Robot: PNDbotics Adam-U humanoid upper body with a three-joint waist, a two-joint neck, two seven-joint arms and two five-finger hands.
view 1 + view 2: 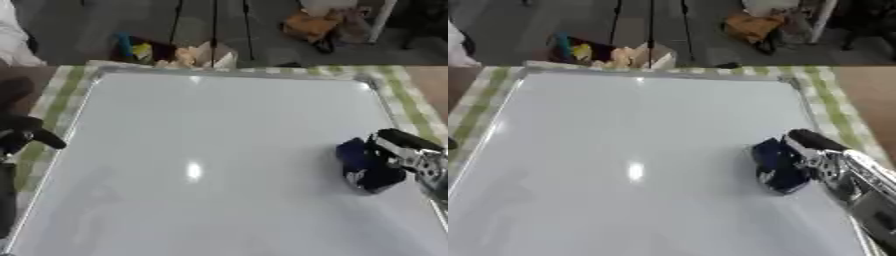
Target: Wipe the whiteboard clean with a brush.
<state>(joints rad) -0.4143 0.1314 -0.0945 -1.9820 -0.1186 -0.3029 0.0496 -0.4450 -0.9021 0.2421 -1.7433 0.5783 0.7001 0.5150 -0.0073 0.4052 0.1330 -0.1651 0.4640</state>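
Over at the left edge the left hand (26,134) hangs just off the whiteboard (219,150), idle; its fingers are spread apart. The board lies flat on a green checked cloth (66,90), and I can make out no marks on it. Toward its right side the right hand (820,160) has its fingers curled round a dark blue brush (778,165), pressed flat to the surface, probably for wiping. No containers sit on the table.

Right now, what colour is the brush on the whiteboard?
Dark blue brush, clearest in the right eye view.
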